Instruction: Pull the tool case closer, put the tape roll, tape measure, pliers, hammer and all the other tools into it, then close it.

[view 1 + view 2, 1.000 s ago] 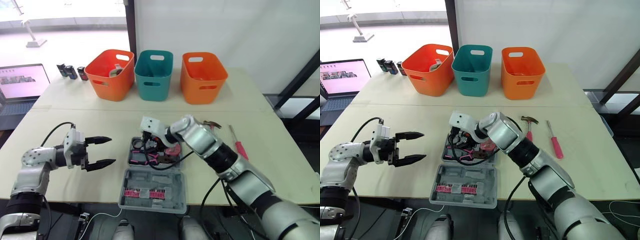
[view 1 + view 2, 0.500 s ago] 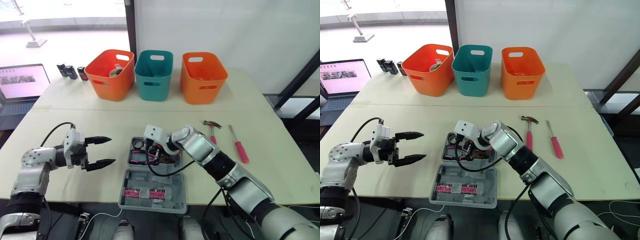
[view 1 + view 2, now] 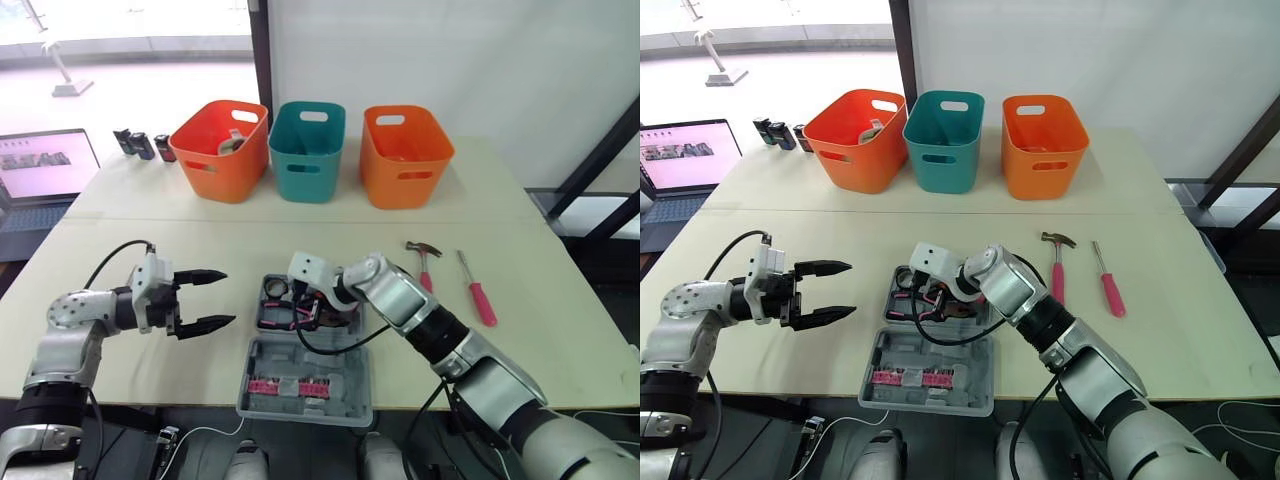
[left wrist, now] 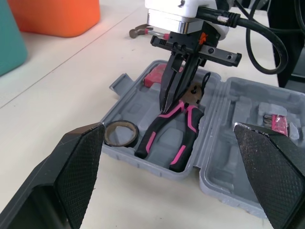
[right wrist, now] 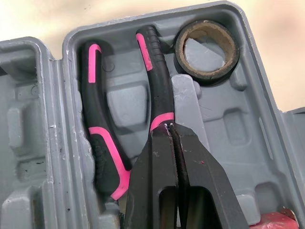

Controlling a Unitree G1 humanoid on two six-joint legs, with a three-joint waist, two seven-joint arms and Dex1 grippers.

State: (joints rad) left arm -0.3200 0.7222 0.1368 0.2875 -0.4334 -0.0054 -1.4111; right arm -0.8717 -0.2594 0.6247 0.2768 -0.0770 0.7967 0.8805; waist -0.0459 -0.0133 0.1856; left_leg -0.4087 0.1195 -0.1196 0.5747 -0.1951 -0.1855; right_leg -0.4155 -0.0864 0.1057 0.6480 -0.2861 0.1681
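I see the grey tool case (image 3: 300,355) lying open near the front edge of the table (image 3: 560,340), between the two arms. In its tray lie the pink and black pliers (image 5: 95,138), with the tape roll (image 5: 208,75) in the pocket just beside their handles. The right gripper (image 5: 170,130) reaches down into the tray, its fingers pressed together with nothing between them, tips resting on one pliers handle. The left gripper (image 3: 228,297) hovers above the table just left of the case, spread wide and holding nothing. The hammer (image 3: 422,262) and a red-handled screwdriver (image 3: 478,290) lie on the table to the right of the case, outside it.
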